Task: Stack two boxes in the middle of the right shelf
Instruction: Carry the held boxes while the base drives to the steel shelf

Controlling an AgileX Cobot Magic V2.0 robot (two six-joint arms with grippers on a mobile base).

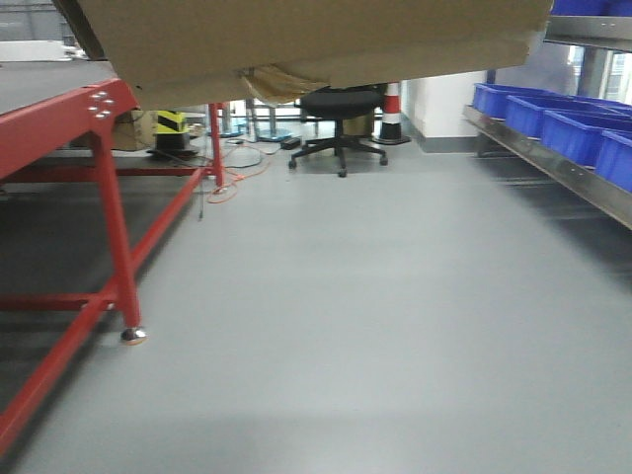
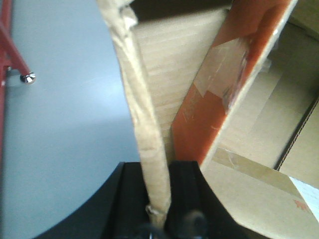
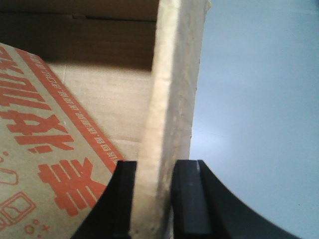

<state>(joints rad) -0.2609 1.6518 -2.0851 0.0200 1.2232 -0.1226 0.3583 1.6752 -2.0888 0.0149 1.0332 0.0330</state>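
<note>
Editor: Where is the box (image 1: pixel 316 39), and where are the tools?
Photographer: The brown cardboard box hangs above the grey floor (image 1: pixel 375 296), between the red-framed counter (image 1: pixel 99 104) on the left and the steel shelf (image 1: pixel 553 163) of blue bins (image 1: pixel 558 126) on the right. The left tool (image 2: pixel 158 174) pinches its taped wall edge. The right tool (image 3: pixel 153 172) clamps another wall, a finger on either side of the cardboard
</note>
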